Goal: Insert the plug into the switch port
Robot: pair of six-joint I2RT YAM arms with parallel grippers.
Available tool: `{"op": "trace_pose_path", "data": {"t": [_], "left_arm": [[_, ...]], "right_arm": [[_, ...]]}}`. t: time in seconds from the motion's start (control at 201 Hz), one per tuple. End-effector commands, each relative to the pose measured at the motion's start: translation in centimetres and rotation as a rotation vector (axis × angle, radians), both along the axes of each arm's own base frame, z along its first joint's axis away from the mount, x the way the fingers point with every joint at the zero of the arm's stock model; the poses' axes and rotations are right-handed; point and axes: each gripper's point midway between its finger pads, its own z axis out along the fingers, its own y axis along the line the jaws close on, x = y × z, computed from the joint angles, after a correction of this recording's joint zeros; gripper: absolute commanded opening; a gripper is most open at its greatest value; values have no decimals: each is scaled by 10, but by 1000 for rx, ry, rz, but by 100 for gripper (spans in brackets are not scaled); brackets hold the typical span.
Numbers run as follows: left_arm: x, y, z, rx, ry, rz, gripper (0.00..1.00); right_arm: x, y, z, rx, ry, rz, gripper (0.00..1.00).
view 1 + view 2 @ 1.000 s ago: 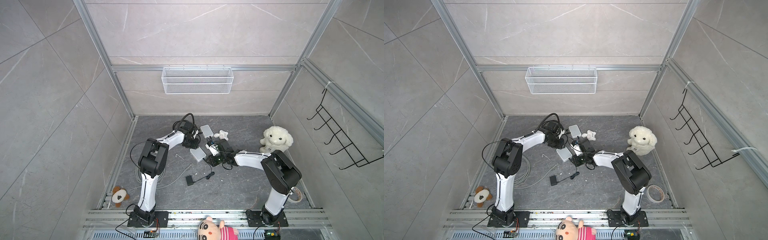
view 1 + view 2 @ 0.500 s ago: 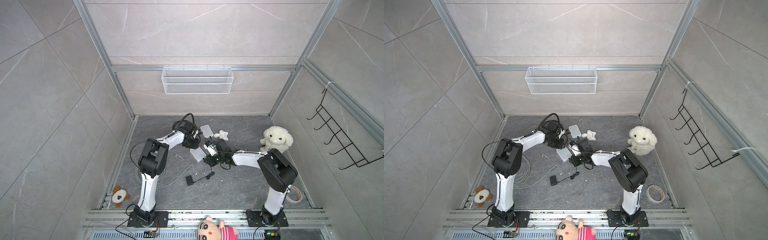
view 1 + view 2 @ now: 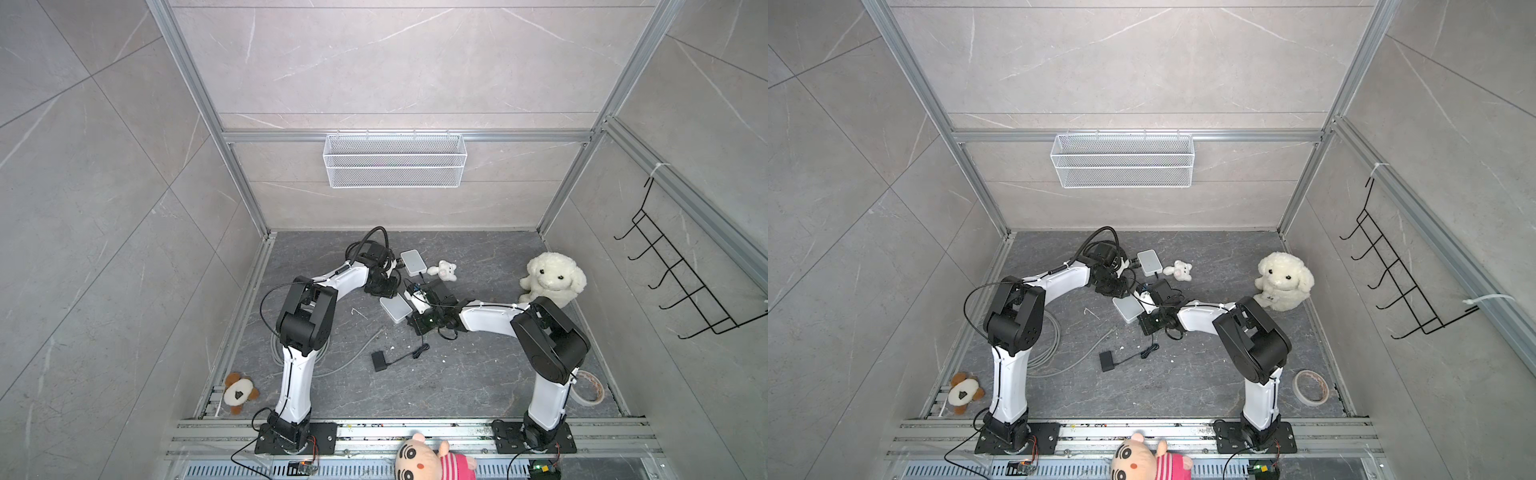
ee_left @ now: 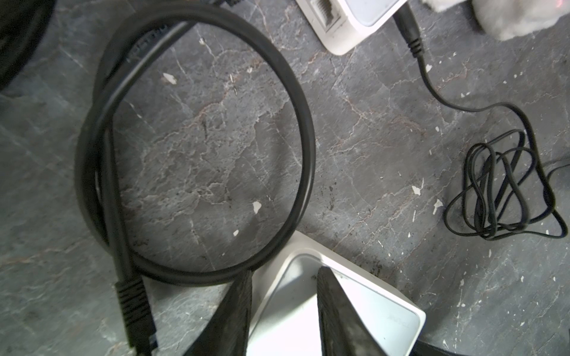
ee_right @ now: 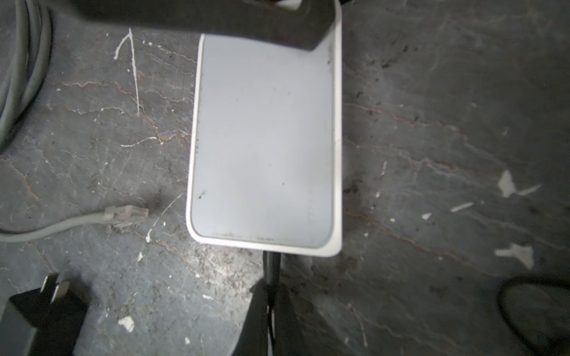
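white flat switch (image 5: 265, 138) lies face-up on the grey floor (image 5: 431, 154). black plug (image 5: 272, 266) meets the middle of its short edge; depth of seating unclear.

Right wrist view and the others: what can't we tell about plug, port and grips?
Right wrist view: the port is on a switch side facing away and the plug covers it, so seating is unknown.
Same view: the left hand has its fingers cut off by the frame edge.
Left wrist view: whether the left hand clamps the switch or just straddles its corner is unclear.
Both top views: plug too small to see.
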Motion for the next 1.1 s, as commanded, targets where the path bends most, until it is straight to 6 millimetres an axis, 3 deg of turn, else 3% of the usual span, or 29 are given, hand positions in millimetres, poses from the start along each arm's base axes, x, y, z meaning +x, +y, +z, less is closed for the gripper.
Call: {"op": "trace_pose_path", "data": {"t": [0.0,0.403,0.762,0.951,1.09], "left_arm": [[-87,54,-73,267,346,-5,37],[-110,44,-81,234,402,-34,36],[-118,42,-84,235,412,-27,35],[-117,41,-83,230,405,-18,35],[-114,41,-82,235,397,-12,35]], "right_arm": [[26,6,10,1,-62,-63,2],[58,29,36,46,-129,-64,1],[83,42,63,71,-187,-70,3],[85,44,68,77,-186,-64,6],[77,39,65,65,-168,-61,11]]}}
